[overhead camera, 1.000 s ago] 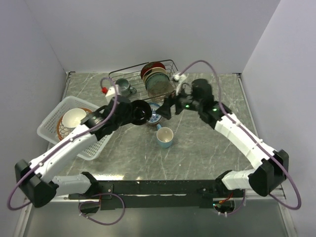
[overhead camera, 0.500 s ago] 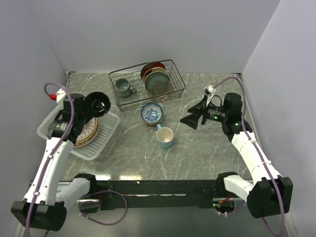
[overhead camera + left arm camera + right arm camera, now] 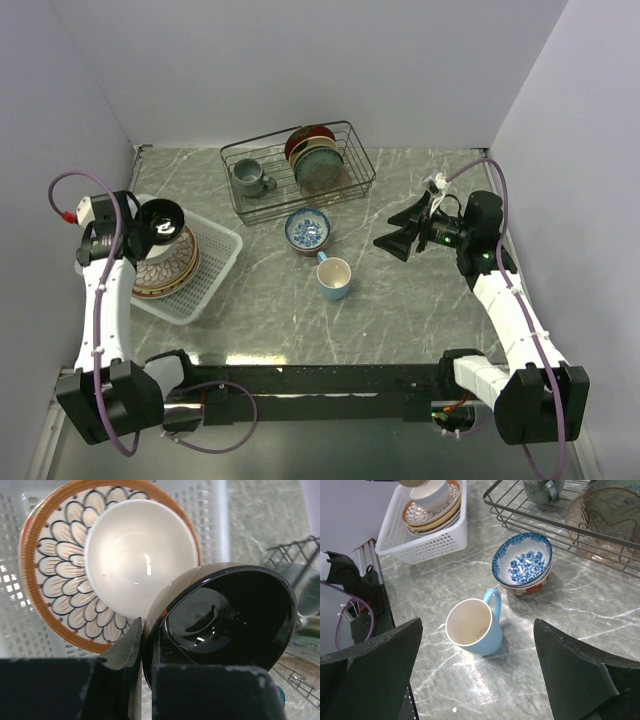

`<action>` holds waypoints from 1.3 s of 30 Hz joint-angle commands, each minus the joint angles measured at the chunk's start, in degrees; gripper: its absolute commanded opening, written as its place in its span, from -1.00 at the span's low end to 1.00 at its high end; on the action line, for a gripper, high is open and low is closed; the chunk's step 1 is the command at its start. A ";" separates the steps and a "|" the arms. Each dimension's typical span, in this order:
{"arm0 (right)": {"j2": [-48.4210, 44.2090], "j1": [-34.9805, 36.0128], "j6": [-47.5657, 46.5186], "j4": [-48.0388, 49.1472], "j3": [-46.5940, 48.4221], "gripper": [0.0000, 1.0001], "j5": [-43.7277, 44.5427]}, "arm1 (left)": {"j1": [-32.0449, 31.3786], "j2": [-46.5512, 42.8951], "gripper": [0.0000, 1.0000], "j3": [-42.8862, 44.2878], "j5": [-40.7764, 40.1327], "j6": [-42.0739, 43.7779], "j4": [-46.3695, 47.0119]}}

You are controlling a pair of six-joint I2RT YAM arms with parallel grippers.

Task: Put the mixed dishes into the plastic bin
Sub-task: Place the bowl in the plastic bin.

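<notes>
My left gripper (image 3: 150, 226) (image 3: 142, 630) is shut on the rim of a bowl (image 3: 161, 217) (image 3: 230, 620), glossy black inside and tan outside. It hangs over the white plastic bin (image 3: 216, 270) (image 3: 215, 510) (image 3: 435, 542) at the left. In the bin a cream bowl (image 3: 140, 555) sits on a stack of plates (image 3: 170, 268), the top one petal-patterned (image 3: 55, 580). A light blue mug (image 3: 334, 278) (image 3: 472, 627) stands mid-table. Behind it is a blue-patterned bowl (image 3: 308, 230) (image 3: 522, 562) nested in another. My right gripper (image 3: 392, 230) (image 3: 477, 625) is open and empty, raised to the right of the mug.
A black wire rack (image 3: 355, 170) (image 3: 520, 517) at the back holds a grey mug (image 3: 248, 178) and several upright plates (image 3: 315, 155). Walls close in at the left, back and right. The bin sits near the table's left edge.
My left arm has swung left with the black bowl, from beside the rack to over the bin. My right arm has pulled back to the right, jaws still wide open.
</notes>
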 commanded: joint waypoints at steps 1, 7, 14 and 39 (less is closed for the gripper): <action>-1.92 -0.33 -1.20 2.45 0.27 1.00 -1.39 | 3.03 0.79 -0.98 0.08 3.94 -1.87 6.19; -2.09 -0.33 -1.38 2.10 0.44 1.00 -1.48 | 4.88 3.35 -0.99 -0.97 4.46 -1.69 7.94; -1.92 -0.42 -1.82 1.57 0.62 1.00 -1.04 | 6.37 5.19 -0.99 -1.33 4.73 -1.17 8.91; -2.09 -1.21 -2.08 1.31 0.80 1.00 -1.04 | 9.36 5.55 -0.43 -3.09 5.87 -0.20 9.35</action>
